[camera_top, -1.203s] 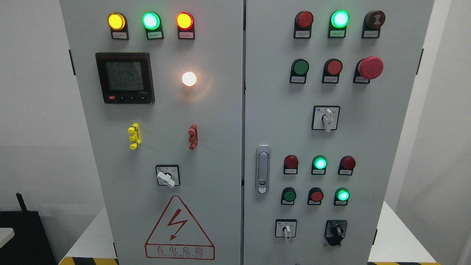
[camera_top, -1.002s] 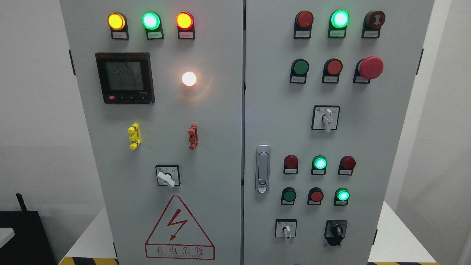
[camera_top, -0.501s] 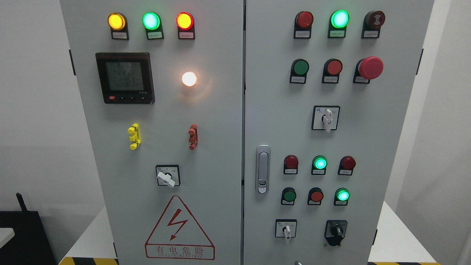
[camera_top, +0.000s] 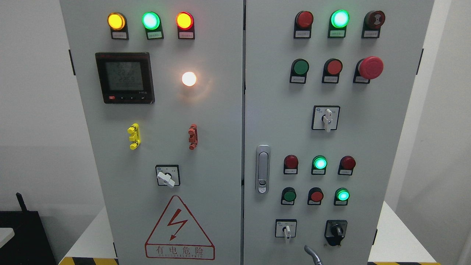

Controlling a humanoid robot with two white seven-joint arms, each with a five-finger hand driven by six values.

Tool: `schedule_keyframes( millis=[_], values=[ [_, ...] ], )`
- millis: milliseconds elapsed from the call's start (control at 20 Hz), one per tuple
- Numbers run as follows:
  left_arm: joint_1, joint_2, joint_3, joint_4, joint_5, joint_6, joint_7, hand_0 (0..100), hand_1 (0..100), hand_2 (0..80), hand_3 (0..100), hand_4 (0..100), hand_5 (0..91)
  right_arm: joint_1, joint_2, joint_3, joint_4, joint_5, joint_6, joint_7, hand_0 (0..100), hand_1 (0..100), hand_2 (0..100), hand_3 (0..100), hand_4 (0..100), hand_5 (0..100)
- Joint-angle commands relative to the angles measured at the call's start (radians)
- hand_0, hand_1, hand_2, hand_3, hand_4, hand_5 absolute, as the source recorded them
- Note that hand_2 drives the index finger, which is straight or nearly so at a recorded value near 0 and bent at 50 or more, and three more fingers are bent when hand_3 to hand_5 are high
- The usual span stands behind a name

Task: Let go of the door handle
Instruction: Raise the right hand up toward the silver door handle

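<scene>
Door handle (camera_top: 262, 169): silver, upright, flush on right cabinet door (camera_top: 279, 92), untouched. Hand: one grey fingertip (camera_top: 311, 254) at bottom edge, well below and right of handle; side and grip cannot be told.

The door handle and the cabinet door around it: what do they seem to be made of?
The door handle looks like metal with a bright silvery, chrome-like finish: it shows sharp highlights and a keyhole low down. It could also be plated plastic. The right cabinet door looks like sheet metal with matte light-grey paint: flat, even, with soft glow from the lamps.
</scene>
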Motion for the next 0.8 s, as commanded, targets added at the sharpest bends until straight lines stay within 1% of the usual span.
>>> schedule_keyframes(
  millis=[0,100,150,200,301,451,551,651,752],
  values=[
    [0.0,0.0,-0.012,-0.015,0.0,0.0,0.0,12,39,0.0,0,0,0.0,-0.064,0.002,0.12,0.031,0.348,0.054,-0.118,40,41,0,100,100,98],
    [0.0,0.0,-0.012,-0.015,0.0,0.0,0.0,12,39,0.0,0,0,0.0,-0.092,0.002,0.156,0.042,0.444,0.135,-0.172,39,41,0,100,100,98],
    [0.0,0.0,-0.012,-0.015,0.0,0.0,0.0,12,39,0.0,0,0,0.0,-0.108,0.002,0.17,0.048,0.504,0.163,-0.198,38,41,0,100,100,98],
    [0.001,0.0,-0.012,-0.015,0.0,0.0,0.0,12,39,0.0,0,0,0.0,-0.121,0.002,0.177,0.054,0.57,0.174,-0.217,38,40,0,100,100,98],
    [0.0,0.0,-0.012,-0.015,0.0,0.0,0.0,12,39,0.0,0,0,0.0,-0.138,0.002,0.179,0.057,0.679,0.177,-0.223,37,40,0,100,100,98],
    [0.0,0.0,-0.012,-0.015,0.0,0.0,0.0,12,39,0.0,0,0,0.0,-0.165,0.002,0.191,0.066,0.782,0.178,-0.223,37,39,0,100,100,98],
    [0.0,0.0,-0.012,-0.015,0.0,0.0,0.0,12,39,0.0,0,0,0.0,-0.179,0.003,0.194,0.073,0.845,0.191,-0.221,36,38,0,100,100,98],
    [0.001,0.0,-0.012,-0.015,-0.002,0.0,0.0,12,39,0.0,0,0,0.0,-0.193,0.003,0.209,0.085,0.894,0.223,-0.218,36,38,0,100,100,98],
    [0.0,0.0,-0.012,-0.015,0.0,0.0,0.0,12,39,0.0,0,0,0.0,-0.214,0.003,0.222,0.109,0.911,0.278,-0.214,36,38,0,100,100,98]
  ],
)
